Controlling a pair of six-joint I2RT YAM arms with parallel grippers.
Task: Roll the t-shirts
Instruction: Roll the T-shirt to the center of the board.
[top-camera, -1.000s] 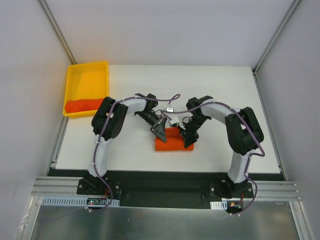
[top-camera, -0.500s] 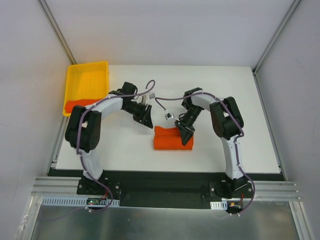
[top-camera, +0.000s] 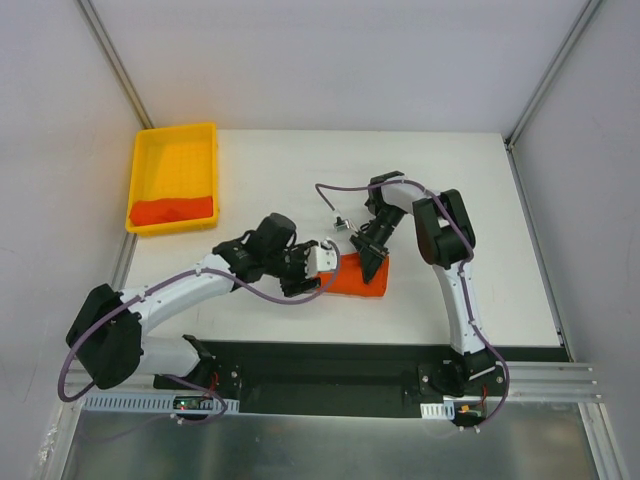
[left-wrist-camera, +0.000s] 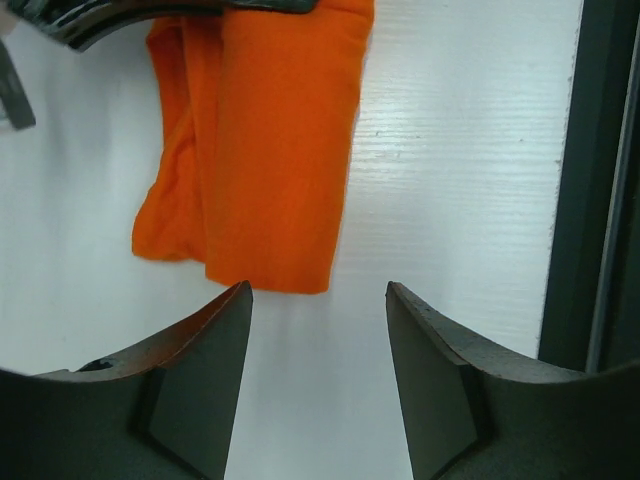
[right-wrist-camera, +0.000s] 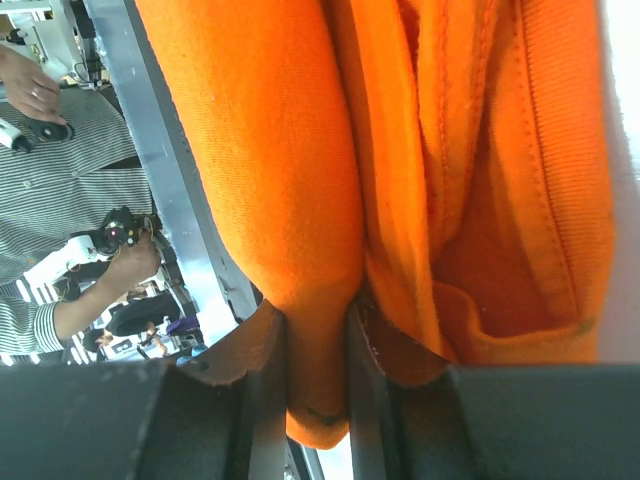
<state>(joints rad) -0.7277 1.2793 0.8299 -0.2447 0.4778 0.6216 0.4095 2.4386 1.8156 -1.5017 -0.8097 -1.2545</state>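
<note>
A folded orange t-shirt (top-camera: 360, 277) (left-wrist-camera: 270, 150) lies on the white table (top-camera: 480, 200). My right gripper (top-camera: 376, 262) (right-wrist-camera: 315, 330) is shut on a thick fold of the t-shirt (right-wrist-camera: 260, 150) at its right end. At the shirt's left end my left gripper (top-camera: 322, 283) (left-wrist-camera: 318, 300) stands open, above the table. Its fingertips stop just short of the cloth and nothing is between them. A second orange t-shirt (top-camera: 172, 211) lies bunched in the yellow tray (top-camera: 175, 150) at the back left.
The table's dark front edge (left-wrist-camera: 600, 200) runs close by on the right of the left wrist view. White walls and metal posts (top-camera: 545, 80) close in the table at the back and sides. People show beyond the frame rail (right-wrist-camera: 60, 240).
My left arm has swung from behind the t-shirt round to its left end, above the table, and its gripper has opened. My right gripper keeps its hold on the shirt.
</note>
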